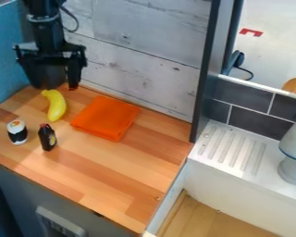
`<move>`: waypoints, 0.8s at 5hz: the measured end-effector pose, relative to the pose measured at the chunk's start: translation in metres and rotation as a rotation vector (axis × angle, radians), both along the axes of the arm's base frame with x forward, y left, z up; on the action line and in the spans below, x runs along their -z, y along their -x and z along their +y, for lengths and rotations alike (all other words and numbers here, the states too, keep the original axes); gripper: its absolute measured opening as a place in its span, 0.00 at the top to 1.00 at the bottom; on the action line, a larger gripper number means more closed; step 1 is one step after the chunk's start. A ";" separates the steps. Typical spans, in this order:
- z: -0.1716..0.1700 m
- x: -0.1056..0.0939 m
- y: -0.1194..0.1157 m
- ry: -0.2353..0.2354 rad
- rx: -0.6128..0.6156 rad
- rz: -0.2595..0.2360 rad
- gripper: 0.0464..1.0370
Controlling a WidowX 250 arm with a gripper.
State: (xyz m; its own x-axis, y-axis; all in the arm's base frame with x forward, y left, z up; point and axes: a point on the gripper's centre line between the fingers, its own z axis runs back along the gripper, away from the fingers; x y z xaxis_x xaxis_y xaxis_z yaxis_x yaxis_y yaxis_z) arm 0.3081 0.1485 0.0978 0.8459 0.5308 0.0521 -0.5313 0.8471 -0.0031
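Observation:
The black gripper (54,83) hangs at the upper left, above the back of the wooden counter, with its two fingers apart. A dark grey patch shows between the fingers; I cannot tell whether it is an object or shadow. Just below the gripper lies a yellow banana (56,106), its top end close under the fingertips. To its right is a folded orange cloth (106,118). Nearer the front edge stand a small dark bottle (47,137) and, left of it, a sushi-like piece (17,132) with a black band and a white and orange top.
The wooden counter (132,162) meets a blue wall (2,60) on the left and a whitewashed plank wall (151,46) behind. A dark upright post (206,69) stands at the right. Beyond it are a ribbed white drainboard (231,148) and a grey-white object (293,152) with a rounded base.

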 end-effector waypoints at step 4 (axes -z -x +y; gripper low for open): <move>0.058 0.056 -0.025 -0.049 -0.047 0.023 0.04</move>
